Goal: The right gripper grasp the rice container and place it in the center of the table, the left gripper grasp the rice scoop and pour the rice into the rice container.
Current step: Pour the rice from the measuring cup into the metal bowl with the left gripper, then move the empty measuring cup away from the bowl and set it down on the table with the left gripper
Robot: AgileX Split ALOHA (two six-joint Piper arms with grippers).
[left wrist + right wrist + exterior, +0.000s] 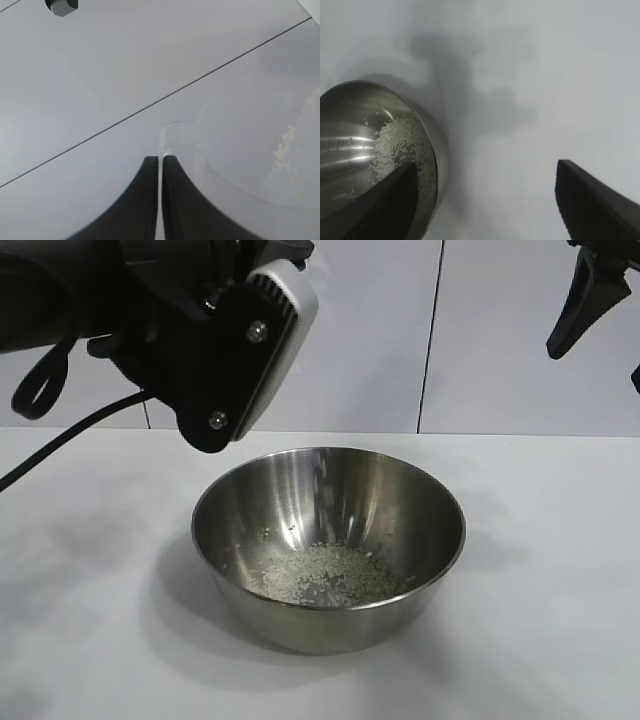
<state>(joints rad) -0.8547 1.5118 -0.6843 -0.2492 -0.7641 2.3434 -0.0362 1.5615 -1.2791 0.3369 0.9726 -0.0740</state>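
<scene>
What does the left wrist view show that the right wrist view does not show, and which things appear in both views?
Only the left wrist view shows the left gripper shut on the handle of the rice scoop, with a few grains clinging inside it.

Only the right wrist view shows the rice container with the heap of rice in it, the table, and the open right gripper beside the bowl.

Both share little: rice grains and a pale surface behind.

Behind your workspace: a wall (500, 330) of pale grey-white panels, split by two thin dark vertical seams (430, 335). Below it, a plain matte white desk (90, 640), evenly lit, carrying soft diffuse grey shadows.
</scene>
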